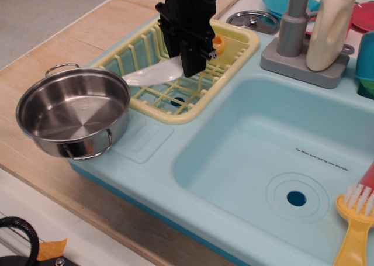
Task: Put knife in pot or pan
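My black gripper (191, 61) is shut on the knife (153, 73) and holds it lifted above the yellow dish rack (228, 44). The knife's orange handle (218, 44) sticks out to the right of the fingers and its white blade slants down to the left toward the pot. The shiny steel pot (73, 109) with two wire loop handles stands empty at the left, on the sink unit's front left corner, apart from the knife.
A turquoise sink basin (274, 155) lies to the right. A grey faucet (295, 20) and a cream bottle (330, 23) stand behind it. A steel lid (252, 19) lies at the back. A yellow-handled brush (355, 219) is at the right edge.
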Controlling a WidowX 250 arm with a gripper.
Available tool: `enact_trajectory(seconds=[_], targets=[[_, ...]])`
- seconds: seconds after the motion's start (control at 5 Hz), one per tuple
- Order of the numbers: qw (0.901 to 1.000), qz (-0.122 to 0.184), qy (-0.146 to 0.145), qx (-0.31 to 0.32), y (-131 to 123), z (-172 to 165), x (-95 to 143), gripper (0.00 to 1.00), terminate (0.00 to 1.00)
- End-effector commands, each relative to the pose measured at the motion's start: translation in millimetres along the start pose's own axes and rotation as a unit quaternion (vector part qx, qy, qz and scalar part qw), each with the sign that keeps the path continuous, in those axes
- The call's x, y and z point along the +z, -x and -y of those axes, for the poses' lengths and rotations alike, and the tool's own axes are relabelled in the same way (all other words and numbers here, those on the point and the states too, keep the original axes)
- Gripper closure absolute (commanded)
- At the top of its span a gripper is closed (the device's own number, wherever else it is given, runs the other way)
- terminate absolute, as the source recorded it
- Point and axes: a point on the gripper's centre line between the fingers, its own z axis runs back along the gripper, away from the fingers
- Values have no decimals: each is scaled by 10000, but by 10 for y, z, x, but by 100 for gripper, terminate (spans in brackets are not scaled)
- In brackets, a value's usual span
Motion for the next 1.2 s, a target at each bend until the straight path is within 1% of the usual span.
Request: enact_trajectory(seconds=[0.0,0.2,0.4,0.6,0.8,1.0], targets=[[9991,164,-384,-46,-115,-29,437,100,0],[9984,-91,-553,95,-95,-13,692,100,0],[9967,-323,-686,293,28,-14,949,100,0],[9922,-858,-594,683,200,63,1156,100,0],[9842,-1203,-350,1250,513,195,1171,100,0],[9748,-1389,-60,1746,805,255,1086,100,0]])
